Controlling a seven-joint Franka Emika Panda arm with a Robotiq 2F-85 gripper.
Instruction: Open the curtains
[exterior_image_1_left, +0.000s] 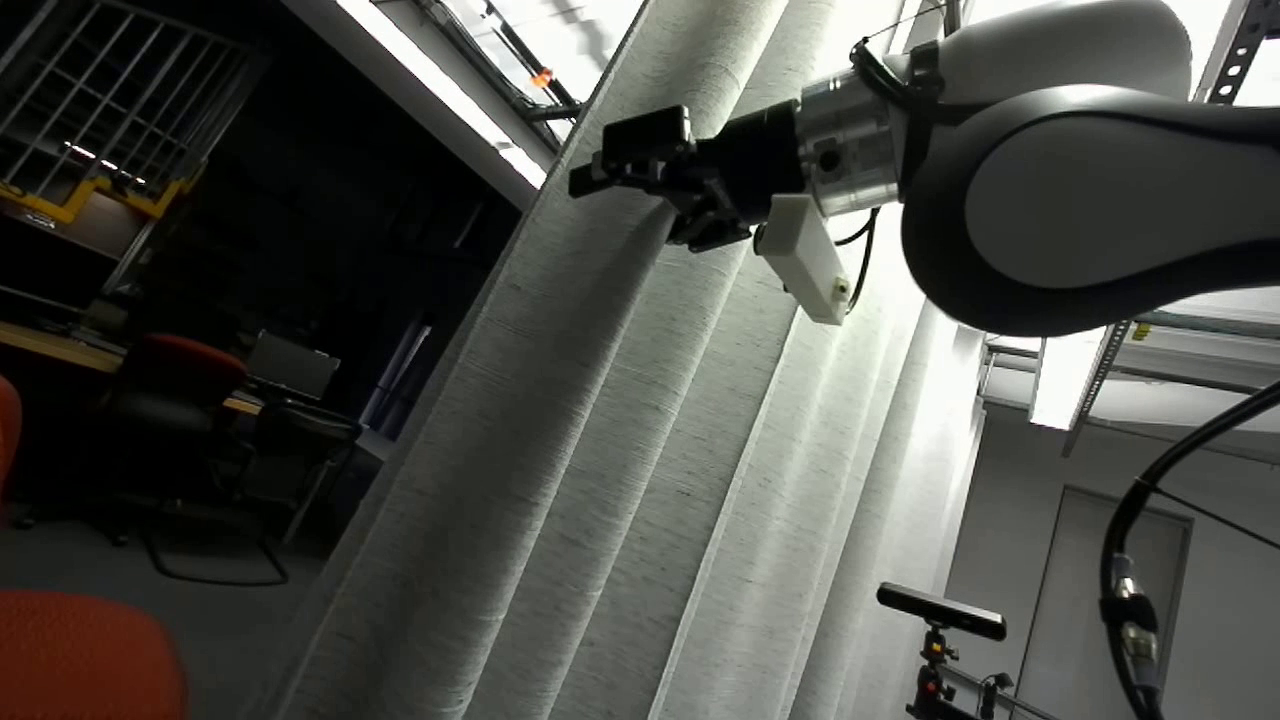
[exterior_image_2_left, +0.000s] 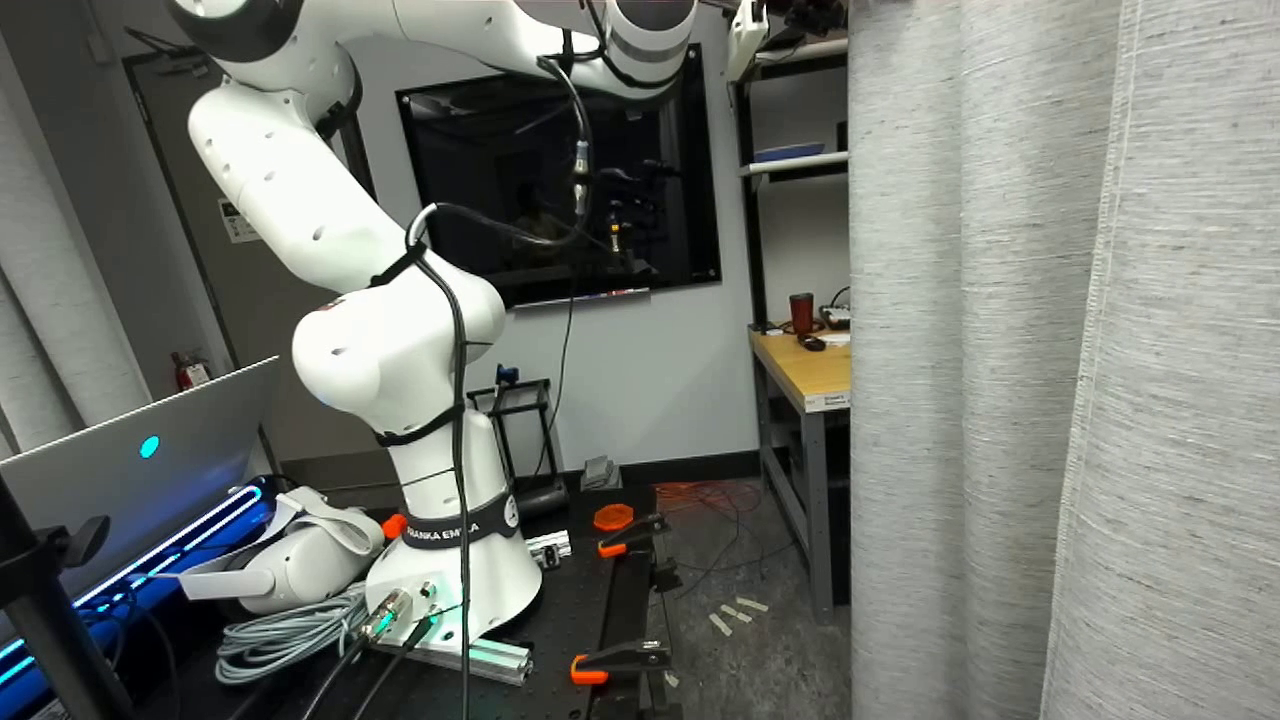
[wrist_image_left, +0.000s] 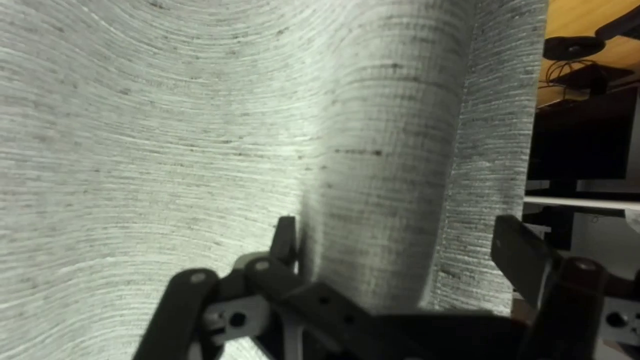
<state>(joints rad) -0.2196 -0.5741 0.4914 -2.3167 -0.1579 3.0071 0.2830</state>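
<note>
The pale grey-white curtain (exterior_image_1_left: 620, 430) hangs in long vertical pleats and fills the middle of an exterior view. It also hangs at the right side of an exterior view (exterior_image_2_left: 1030, 350) and fills most of the wrist view (wrist_image_left: 175, 150). My gripper (exterior_image_1_left: 640, 208) is high up at the curtain, near its free edge. In the wrist view the gripper (wrist_image_left: 397, 235) is open, with its fingers wide apart. A rounded fold and the stitched hem lie between the fingers. The right finger is at the free edge. I cannot tell whether the fingers touch the fabric.
A camera on a stand (exterior_image_1_left: 940, 610) stands beside the curtain's lower right. Red chairs (exterior_image_1_left: 90, 650) and desks lie beyond the curtain. A wooden workbench (exterior_image_2_left: 800, 370) and shelf stand behind it. A laptop (exterior_image_2_left: 150, 450) and headset (exterior_image_2_left: 300, 560) sit by the robot's base.
</note>
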